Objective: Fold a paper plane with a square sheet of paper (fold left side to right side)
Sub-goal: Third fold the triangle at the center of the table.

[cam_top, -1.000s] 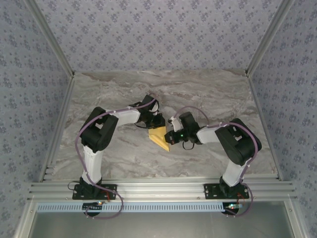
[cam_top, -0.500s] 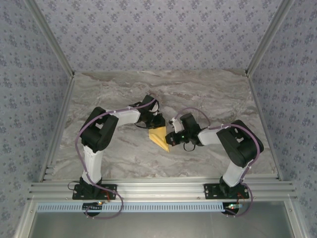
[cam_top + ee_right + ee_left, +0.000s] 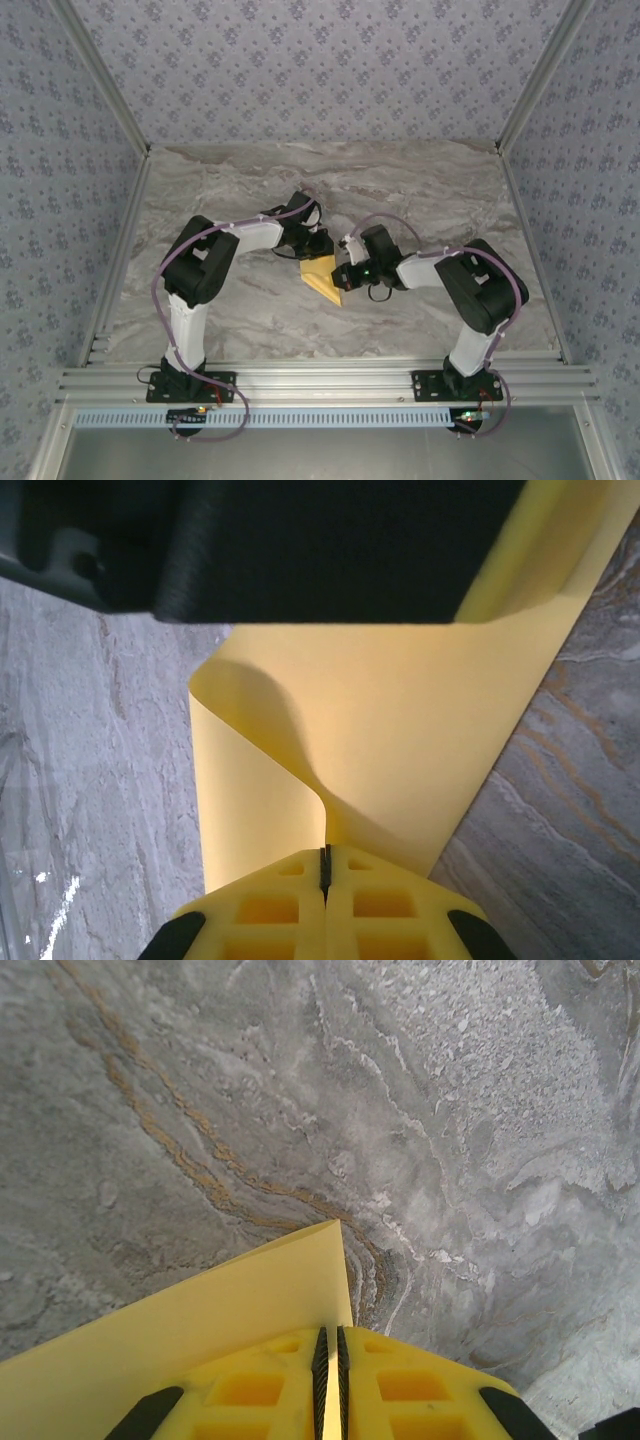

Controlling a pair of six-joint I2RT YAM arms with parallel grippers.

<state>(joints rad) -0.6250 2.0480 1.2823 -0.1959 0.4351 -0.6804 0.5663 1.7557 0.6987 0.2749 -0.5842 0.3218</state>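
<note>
Barely anything is changed lately: the square sheet of paper [image 3: 400,740] is still held curled, uncreased, low over the middle of the table [image 3: 250,190], pinched tight by the right gripper, with the left gripper [image 3: 330,1370] slightly open over it, so the fold is probably only halfway.

Matt yellow sheet of paper [image 3: 400,740] in moulded plastic, over a stone-look counter [image 3: 450,1110].
The paper is thin, smooth and unmarked, a dull mustard yellow, and it curls softly just ahead of the right end effector [image 3: 325,862]. That one and the left end effector [image 3: 330,1350] have yellow moulded-plastic fingers [image 3: 420,1390] with recessed pockets and a low sheen, with thin black ribbed strips on their closing faces. Beneath them the counter looks like grey veined marble with rust-brown streaks, grainy and faintly glossy. Behind the end effectors the arm housings [image 3: 255,235] are smooth white and black plastic. The frame rails [image 3: 320,382] are bare brushed metal.
</note>
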